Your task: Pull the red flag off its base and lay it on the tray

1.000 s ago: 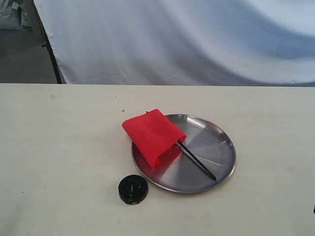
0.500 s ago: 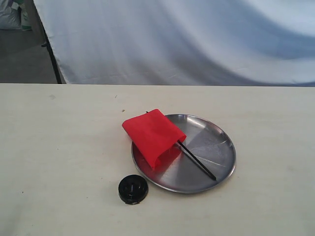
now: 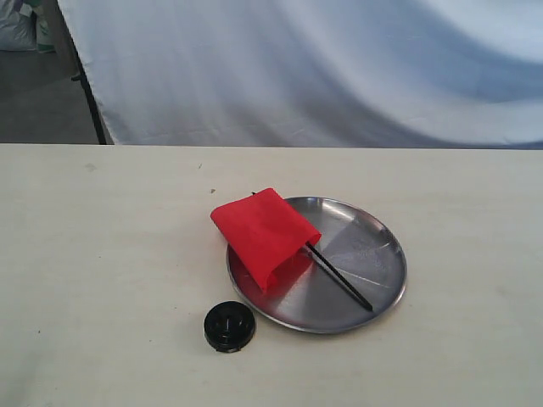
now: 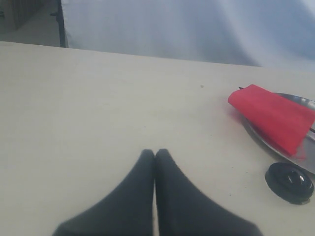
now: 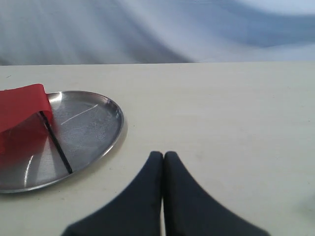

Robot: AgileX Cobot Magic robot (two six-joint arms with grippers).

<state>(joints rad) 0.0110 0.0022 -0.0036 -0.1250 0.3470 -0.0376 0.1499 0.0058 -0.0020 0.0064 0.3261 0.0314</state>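
Observation:
The red flag (image 3: 265, 231) lies on the silver tray (image 3: 373, 254), its cloth hanging over the tray's left rim and its black stick (image 3: 339, 280) slanting across the metal. The black round base (image 3: 229, 326) sits alone on the table just in front of the tray's left edge. Neither arm shows in the exterior view. In the left wrist view my left gripper (image 4: 155, 153) is shut and empty over bare table, well away from the flag (image 4: 273, 115), tray (image 4: 302, 101) and base (image 4: 289, 182). My right gripper (image 5: 163, 155) is shut and empty beside the tray (image 5: 98, 128), with the flag (image 5: 22, 105) beyond.
A pale tabletop (image 3: 102, 254) spreads around the tray. A white cloth backdrop (image 3: 322, 68) hangs behind the table's far edge, with a dark stand leg (image 3: 89, 97) at the back left.
A dark speck at the right edge of the exterior view a second ago is gone. The flag, tray and base have not moved.

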